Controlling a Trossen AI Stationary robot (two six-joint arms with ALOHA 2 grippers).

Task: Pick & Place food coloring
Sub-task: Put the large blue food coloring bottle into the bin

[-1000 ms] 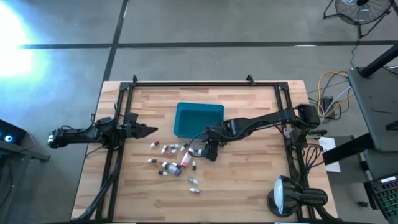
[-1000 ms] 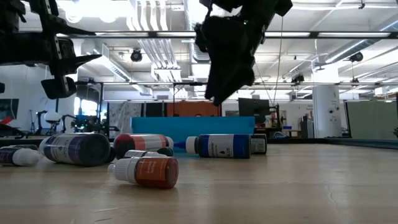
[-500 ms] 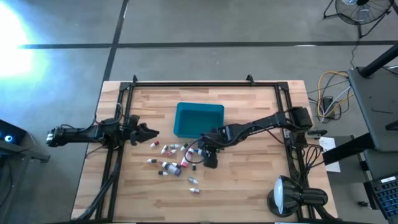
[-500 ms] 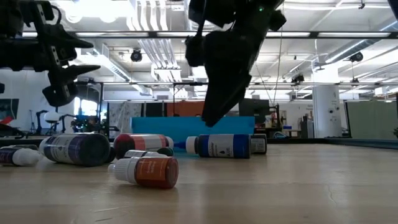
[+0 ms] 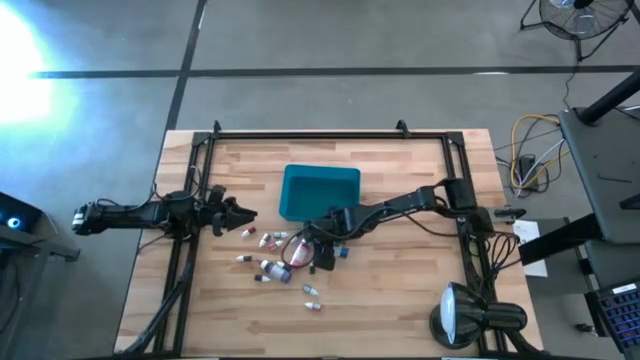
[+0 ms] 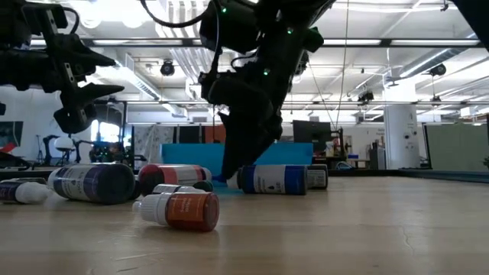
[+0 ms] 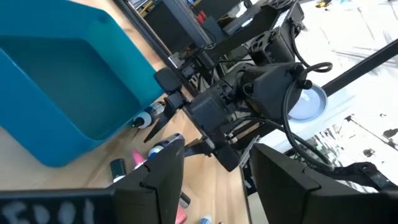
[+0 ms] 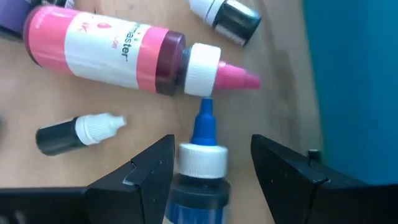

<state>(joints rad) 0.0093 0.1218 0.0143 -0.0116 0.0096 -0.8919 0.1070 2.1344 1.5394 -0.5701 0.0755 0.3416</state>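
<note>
Several small food coloring bottles lie on their sides in a loose cluster (image 5: 275,255) just in front of the teal bin (image 5: 320,190). My right gripper (image 5: 318,258) is low over the cluster and open. In the right wrist view its fingers (image 8: 146,171) stand on either side of a blue bottle (image 8: 200,171), touching nothing I can see. The blue nozzle points at a larger pink bottle (image 8: 118,53). The low view shows the gripper (image 6: 235,164) beside that blue bottle (image 6: 275,179). My left gripper (image 5: 238,212) hovers open to the left of the cluster.
A small black bottle (image 8: 74,134) and a dark-capped one (image 8: 227,15) lie close to the right fingers. The bin wall (image 8: 354,93) stands just beyond the blue bottle. A lamp (image 5: 460,315) sits at the table's near right corner. Bare wood lies near and right of the cluster.
My right gripper has moved toward the table's left and down, from above the cluster's right edge to just above the table, and now straddles the blue bottle. My left gripper has stayed open. The bottles have kept their places.
</note>
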